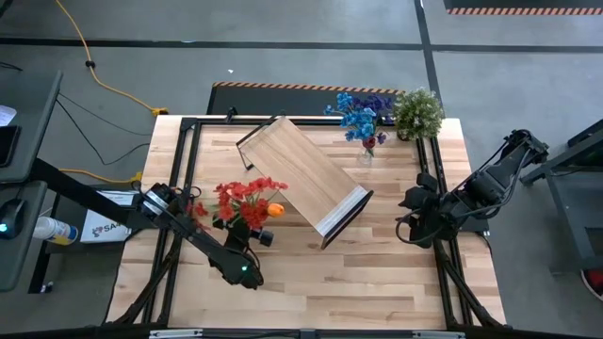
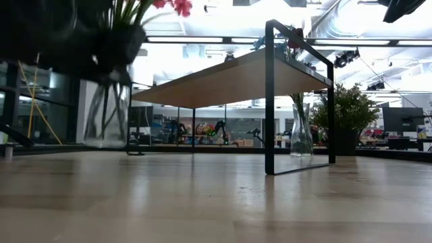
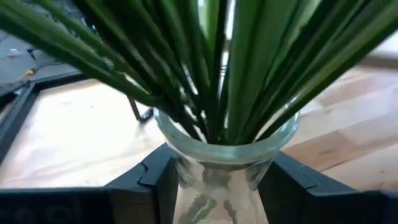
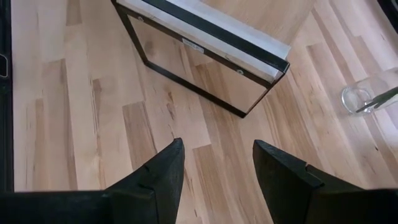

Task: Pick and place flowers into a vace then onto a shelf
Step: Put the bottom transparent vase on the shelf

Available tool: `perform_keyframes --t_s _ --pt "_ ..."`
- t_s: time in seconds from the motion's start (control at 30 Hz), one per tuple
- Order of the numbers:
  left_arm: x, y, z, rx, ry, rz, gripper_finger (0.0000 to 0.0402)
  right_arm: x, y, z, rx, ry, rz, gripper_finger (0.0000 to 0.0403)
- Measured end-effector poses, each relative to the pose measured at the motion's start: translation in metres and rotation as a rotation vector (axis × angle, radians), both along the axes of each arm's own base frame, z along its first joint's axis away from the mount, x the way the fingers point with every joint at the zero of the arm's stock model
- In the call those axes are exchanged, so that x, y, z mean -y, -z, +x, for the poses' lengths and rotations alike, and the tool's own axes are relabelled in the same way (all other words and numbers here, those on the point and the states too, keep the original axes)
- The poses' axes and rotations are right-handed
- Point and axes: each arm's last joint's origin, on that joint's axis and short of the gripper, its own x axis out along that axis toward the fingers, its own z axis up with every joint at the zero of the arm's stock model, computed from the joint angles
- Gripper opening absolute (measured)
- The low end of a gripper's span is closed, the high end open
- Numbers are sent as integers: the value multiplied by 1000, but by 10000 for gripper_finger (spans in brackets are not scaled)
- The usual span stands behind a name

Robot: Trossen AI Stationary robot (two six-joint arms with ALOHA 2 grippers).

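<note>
A clear glass vase (image 3: 217, 186) holds red and orange flowers (image 1: 243, 200) on long green stems (image 3: 217, 74). My left gripper (image 1: 247, 234) is shut on this vase, left of the shelf (image 1: 303, 177). The shelf is a light-wood board on a black frame, standing on its legs in the table's middle. In the low view the vase (image 2: 104, 118) hangs under the dark gripper (image 2: 101, 47). My right gripper (image 4: 217, 155) is open and empty, over the table right of the shelf's white-strip end (image 4: 211, 31). My left gripper pinches the vase's narrow neck (image 3: 186, 177) between its two fingers (image 3: 152, 180), just below the rim. The fingers come level, one on each side of the neck. The vase stands upright, and in the low view its base (image 2: 104, 143) seems just clear of the table.
A second glass vase (image 2: 300, 128) with blue and purple flowers (image 1: 361, 113) stands at the far right. A bushy potted plant (image 1: 417, 111) stands beside it. Black frame rails (image 1: 184, 169) run along the table's sides. Bare wood (image 1: 330, 282) lies at the near side.
</note>
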Motion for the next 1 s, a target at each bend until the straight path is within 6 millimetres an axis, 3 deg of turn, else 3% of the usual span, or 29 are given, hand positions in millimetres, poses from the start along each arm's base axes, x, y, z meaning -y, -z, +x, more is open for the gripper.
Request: perform_keyframes --t_s 0.33,0.6,0.8,1.0 --pt "3 -62 9 98 104 -20 207 0 0 0 1 0 0 181" --pt "-2 -141 21 151 190 -10 207 0 0 0 1 3 2 181" --pt "-32 -189 35 169 153 86 207 0 0 0 11 7 -13 181" --pt "-81 -221 50 120 33 110 207 1 0 0 15 11 -19 181"
